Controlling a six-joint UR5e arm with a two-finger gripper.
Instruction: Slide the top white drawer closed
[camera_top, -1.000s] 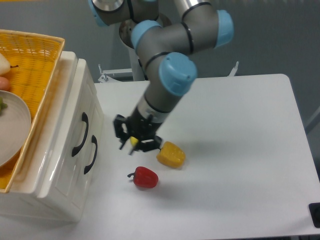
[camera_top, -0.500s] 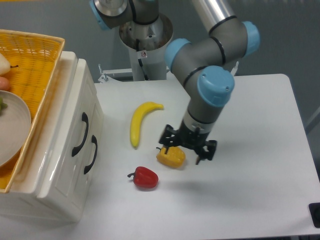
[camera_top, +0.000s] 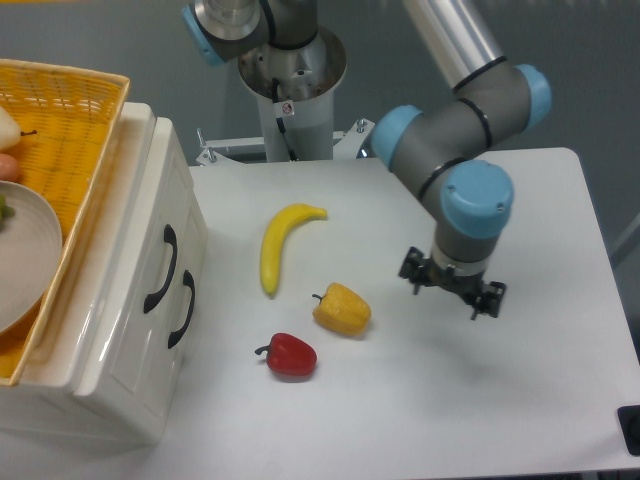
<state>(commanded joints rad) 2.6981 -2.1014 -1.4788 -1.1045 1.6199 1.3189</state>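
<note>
The top drawer (camera_top: 150, 262) sat at the left of the frame, its white front and black arched handle (camera_top: 160, 268) facing right, and from this angle it looked flush or nearly flush with the lower drawer (camera_top: 165, 320) and the cabinet (camera_top: 100, 380), so I judged it shut or all but shut. Over the last second the gripper (camera_top: 452, 287) had swung from just beside the drawer fronts, past the yellow pepper (camera_top: 342, 309), to the right-centre of the frame, well apart from the cabinet. That retreat uncovered the banana (camera_top: 277, 243) lying on the bench (camera_top: 530, 400), and it suggested the push was over and the arm was clearing out. The jaws appeared wide open and held nothing, though they were small and dark, so I could not tell for certain. The red pepper (camera_top: 289, 355) lay lower down, near the cabinet. The basket (camera_top: 85, 150) on top was cut off at the left edge, with a plate (camera_top: 30, 260) and fruit only partly showing. The seam between drawer and cabinet was hard to read.
</note>
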